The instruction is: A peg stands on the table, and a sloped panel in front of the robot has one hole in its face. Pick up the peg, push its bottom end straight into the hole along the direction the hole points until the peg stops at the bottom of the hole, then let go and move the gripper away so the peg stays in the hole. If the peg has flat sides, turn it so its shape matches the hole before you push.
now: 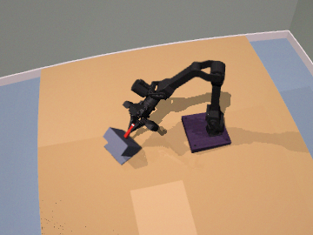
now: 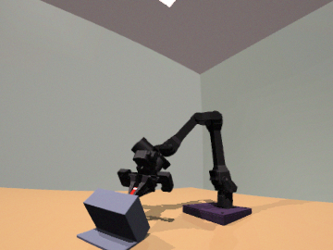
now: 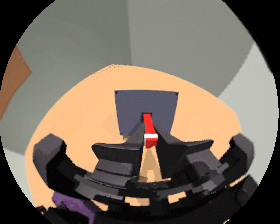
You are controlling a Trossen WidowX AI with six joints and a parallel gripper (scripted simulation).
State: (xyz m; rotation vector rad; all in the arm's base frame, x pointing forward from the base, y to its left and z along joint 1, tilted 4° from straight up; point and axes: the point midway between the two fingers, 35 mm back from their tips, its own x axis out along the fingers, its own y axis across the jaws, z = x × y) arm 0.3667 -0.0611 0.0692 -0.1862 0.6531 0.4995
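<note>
A red peg (image 1: 129,132) (image 2: 133,192) (image 3: 148,125) with a white band near its upper end is held aslant. My gripper (image 1: 132,124) (image 2: 135,188) (image 3: 150,134) is shut on its upper part. The grey-blue block with the sloped panel (image 1: 116,138) (image 2: 111,203) (image 3: 129,107) is just beyond the fingers. In the wrist view the peg's lower end meets the dark hole (image 3: 143,115) in the panel face. The block hides that end in the exterior view, and how deep it sits cannot be told.
The arm's dark purple base plate (image 1: 191,134) (image 2: 203,211) (image 3: 75,206) stands behind the gripper, away from the block. A thin foot plate (image 2: 94,239) sticks out from the block's far side. A pale rectangle (image 1: 163,208) lies on the tan surface.
</note>
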